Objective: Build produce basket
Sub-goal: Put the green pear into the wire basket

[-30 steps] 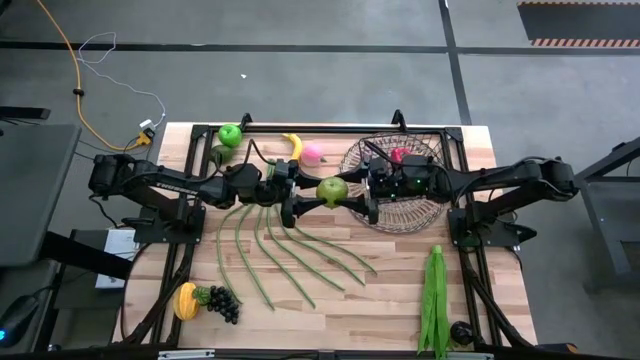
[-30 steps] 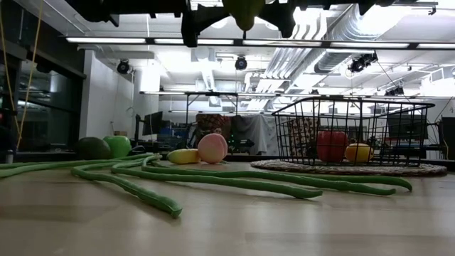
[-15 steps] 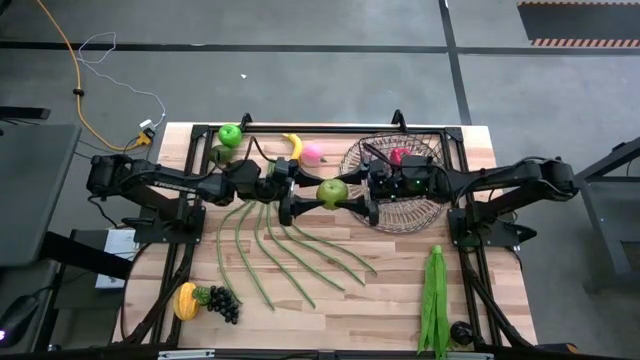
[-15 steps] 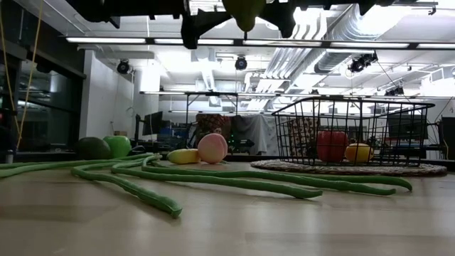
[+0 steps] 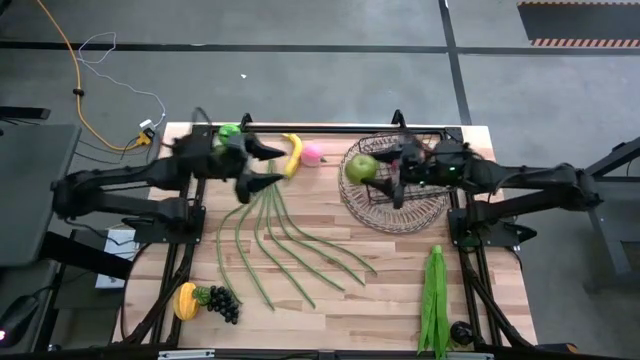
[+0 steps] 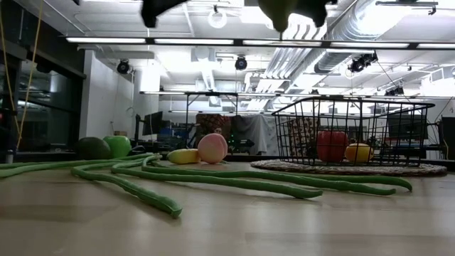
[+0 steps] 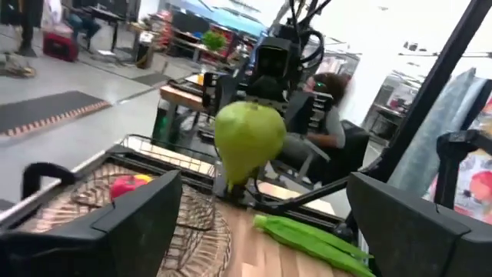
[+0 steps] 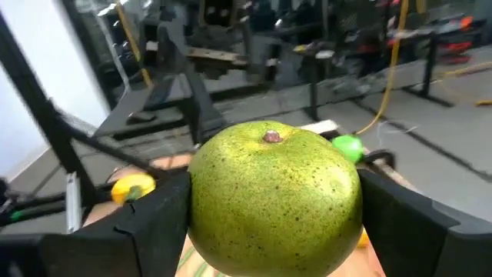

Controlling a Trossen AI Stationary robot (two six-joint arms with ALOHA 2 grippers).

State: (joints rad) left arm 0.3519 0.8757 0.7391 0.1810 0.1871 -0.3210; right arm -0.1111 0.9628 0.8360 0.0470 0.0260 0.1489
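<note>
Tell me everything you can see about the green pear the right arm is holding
The pear is yellow-green with fine dark speckles, a smooth matte skin like moulded plastic and a small brown stem nub on top. It looks whole and unmarked. The right gripper is shut on it, one dark finger on each side, and nothing else touches it. In the high view the pear hangs in the air above the left rim of the wire basket, clear of the table.

Workshop: exposed ceiling ducts, fluorescent lights.
</note>
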